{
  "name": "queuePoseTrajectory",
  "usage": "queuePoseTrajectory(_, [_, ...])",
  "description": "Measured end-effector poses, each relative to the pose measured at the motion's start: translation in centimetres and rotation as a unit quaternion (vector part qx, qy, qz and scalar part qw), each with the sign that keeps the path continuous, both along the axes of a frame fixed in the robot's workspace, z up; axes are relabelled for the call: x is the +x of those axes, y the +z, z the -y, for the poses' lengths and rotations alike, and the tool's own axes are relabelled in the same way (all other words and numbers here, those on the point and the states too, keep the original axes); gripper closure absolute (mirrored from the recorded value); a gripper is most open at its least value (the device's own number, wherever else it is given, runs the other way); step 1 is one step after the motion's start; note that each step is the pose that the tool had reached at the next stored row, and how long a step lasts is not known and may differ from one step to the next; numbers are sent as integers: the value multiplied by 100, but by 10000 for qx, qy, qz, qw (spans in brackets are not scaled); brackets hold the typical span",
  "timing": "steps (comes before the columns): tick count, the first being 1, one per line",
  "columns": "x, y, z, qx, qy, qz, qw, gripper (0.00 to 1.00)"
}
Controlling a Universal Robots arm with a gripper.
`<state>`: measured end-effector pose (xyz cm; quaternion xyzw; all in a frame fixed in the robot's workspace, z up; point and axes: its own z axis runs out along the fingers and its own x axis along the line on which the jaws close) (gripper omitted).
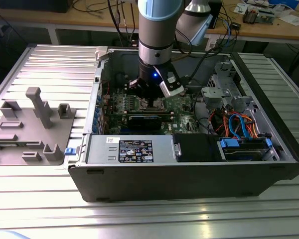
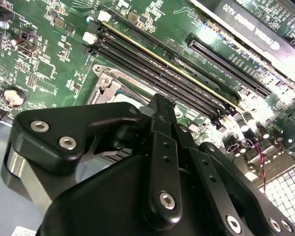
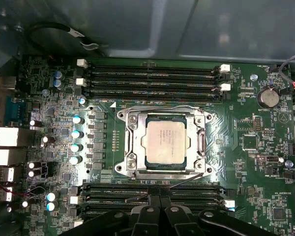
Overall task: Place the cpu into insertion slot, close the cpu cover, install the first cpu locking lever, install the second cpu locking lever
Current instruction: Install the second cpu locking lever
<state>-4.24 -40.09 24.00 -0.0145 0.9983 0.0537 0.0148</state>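
In the first wrist view the cpu (image 3: 168,142) lies flat in the insertion slot (image 3: 122,168) on the green board. The silver cpu cover (image 3: 132,140) is folded down around it. A thin wire lever (image 3: 187,180) slants from the socket's corner toward my gripper (image 3: 160,197), whose black fingers are together just beside the socket, over the memory slots. In the second wrist view the gripper (image 2: 160,102) is shut, with its tips right over the socket frame (image 2: 104,83). In the exterior view the gripper (image 1: 152,94) reaches down into the open computer case over the board.
Long black memory slots (image 3: 152,78) flank the socket on both sides. A graphics card (image 1: 149,120) lies in front of it. Case walls (image 1: 189,179), a drive cage with orange and blue cables (image 1: 239,124) and a grey fixture (image 1: 35,129) on the table surround the work area.
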Motion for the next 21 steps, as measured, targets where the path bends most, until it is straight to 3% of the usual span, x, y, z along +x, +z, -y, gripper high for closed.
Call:
queuePoseTrajectory(11, [-4,-1,0,1,0,0,10000,89])
queuePoseTrajectory(16, [-54,-1,1,2,0,-1,10000,89])
queuePoseTrajectory(21, [-57,-75,1,13,-1,-20,10000,89])
